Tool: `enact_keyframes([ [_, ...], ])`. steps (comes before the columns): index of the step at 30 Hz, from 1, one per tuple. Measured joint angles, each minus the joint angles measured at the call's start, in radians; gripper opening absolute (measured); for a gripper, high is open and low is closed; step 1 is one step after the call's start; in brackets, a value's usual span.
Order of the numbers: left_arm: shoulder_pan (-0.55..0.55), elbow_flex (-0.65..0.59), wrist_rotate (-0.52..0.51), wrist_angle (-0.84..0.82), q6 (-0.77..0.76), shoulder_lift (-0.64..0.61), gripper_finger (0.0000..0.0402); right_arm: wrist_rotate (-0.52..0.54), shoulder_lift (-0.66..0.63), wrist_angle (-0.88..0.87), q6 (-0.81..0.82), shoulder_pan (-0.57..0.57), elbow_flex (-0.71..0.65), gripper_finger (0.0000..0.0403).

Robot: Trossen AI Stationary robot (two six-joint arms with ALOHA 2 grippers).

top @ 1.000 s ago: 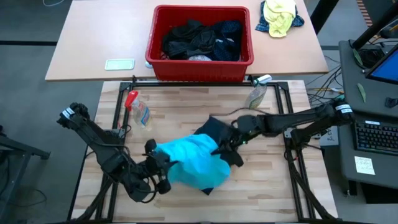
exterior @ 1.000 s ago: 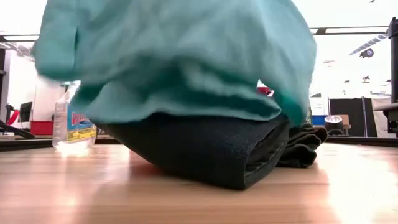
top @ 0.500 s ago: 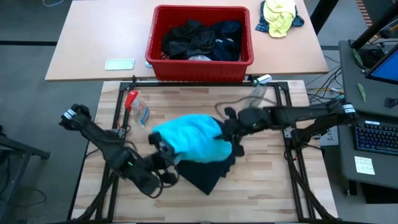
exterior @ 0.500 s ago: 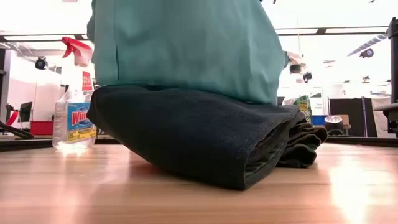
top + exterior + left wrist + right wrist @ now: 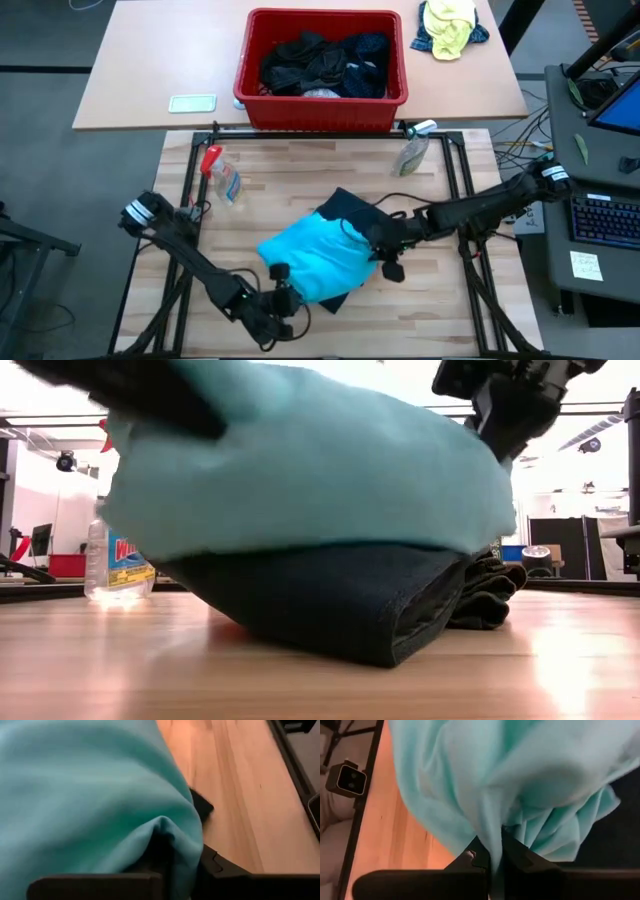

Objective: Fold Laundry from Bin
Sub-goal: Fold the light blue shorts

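1. We see the bright turquoise soft garment [image 5: 315,262] draped over a folded dark garment [image 5: 345,210] mid wooden tabletop [image 5: 300,170].
2. Left tool [image 5: 280,298] pinches its near edge.
3. Right tool [image 5: 385,245] clamps the opposite edge.

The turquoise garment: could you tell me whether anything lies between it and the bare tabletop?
Yes: the turquoise garment, pinched by the left gripper and right gripper, lies on a folded dark garment resting on the wooden table.

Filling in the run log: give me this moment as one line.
left pincer: shut on turquoise shirt | right pincer: shut on turquoise shirt | shirt: over dark garment | bin: holds laundry
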Motion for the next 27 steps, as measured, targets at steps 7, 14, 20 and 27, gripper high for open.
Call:
enact_keyframes([
  [7,-0.004,0.020,0.193,-0.113,-0.294,0.004,0.0038,-0.050,-0.008,-0.014,0.043,0.003,-0.002,0.0026],
  [14,-0.024,0.092,0.240,-0.243,-0.361,0.003,0.0039,-0.057,-0.032,-0.100,0.044,0.003,0.057,0.0105],
  [20,-0.042,0.198,0.229,-0.429,-0.458,0.003,0.0040,-0.030,-0.068,-0.284,0.034,0.004,0.148,0.0184],
  [27,-0.070,0.257,0.229,-0.521,-0.588,0.002,0.0086,0.057,-0.099,-0.326,0.019,0.003,0.209,0.0247],
])
